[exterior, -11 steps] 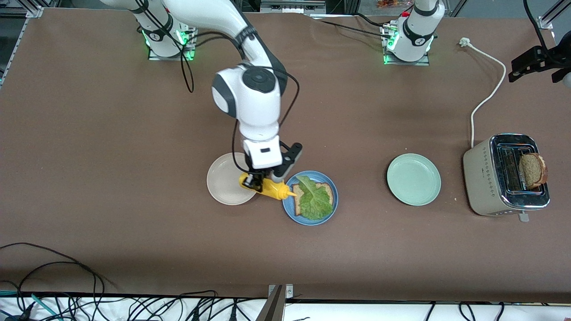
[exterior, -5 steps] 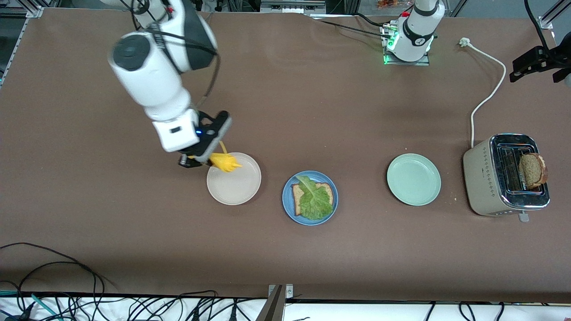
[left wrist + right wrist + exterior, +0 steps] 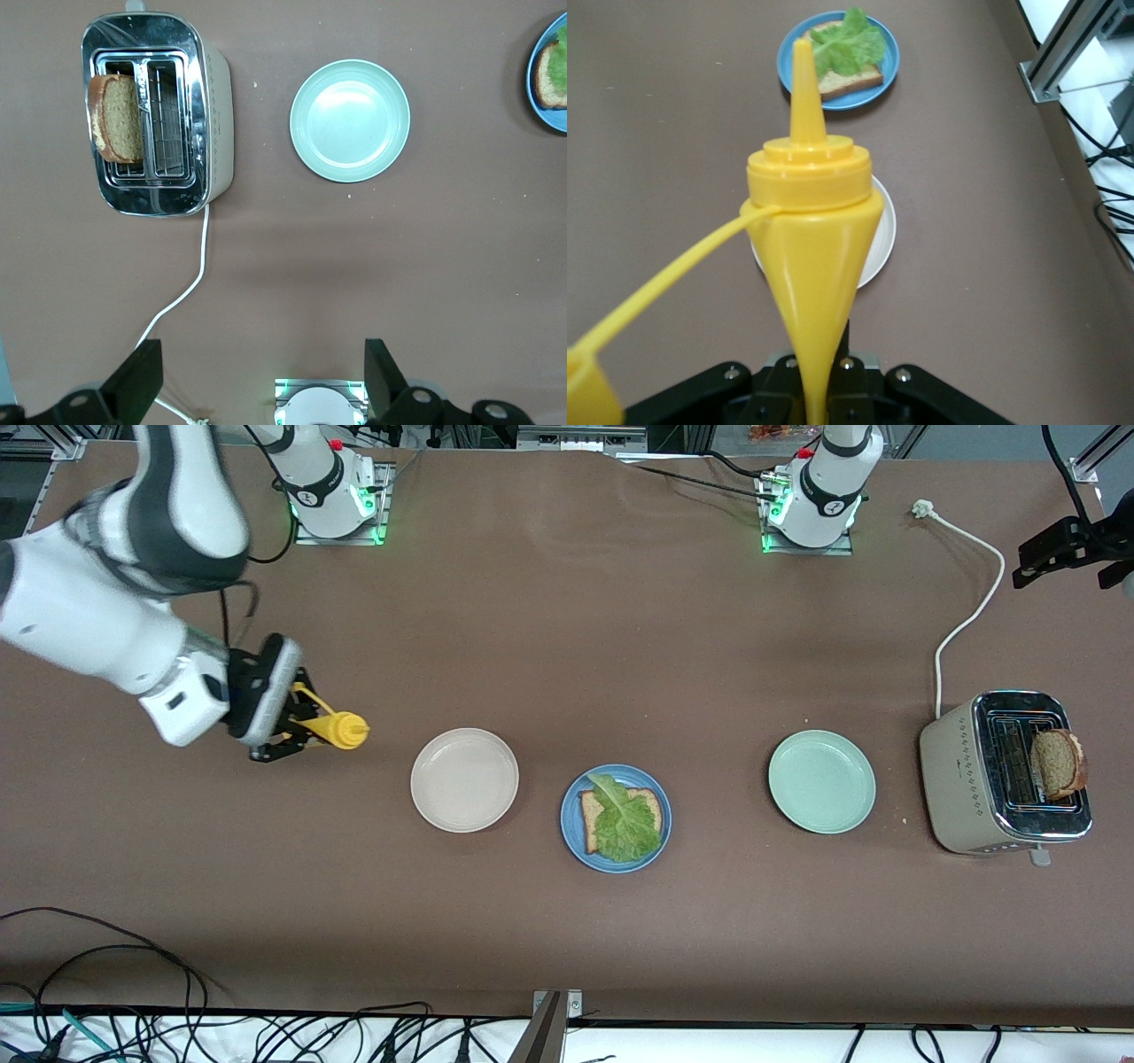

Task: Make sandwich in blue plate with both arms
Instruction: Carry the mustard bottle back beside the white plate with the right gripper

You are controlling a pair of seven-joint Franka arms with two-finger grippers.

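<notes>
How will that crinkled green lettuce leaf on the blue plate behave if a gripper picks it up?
The crinkled green lettuce leaf looks thin and ruffled, so probably floppy and light. Draped loosely over the brown bread slice on the round blue plate, it would likely slide if nudged.

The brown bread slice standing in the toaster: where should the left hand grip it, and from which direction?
Grip the brown bread slice by its crust edge sticking up out of the silver toaster, coming straight down from above. It stands on edge in one slot, so only that top is exposed, and its flat faces suit the open left hand.
</notes>
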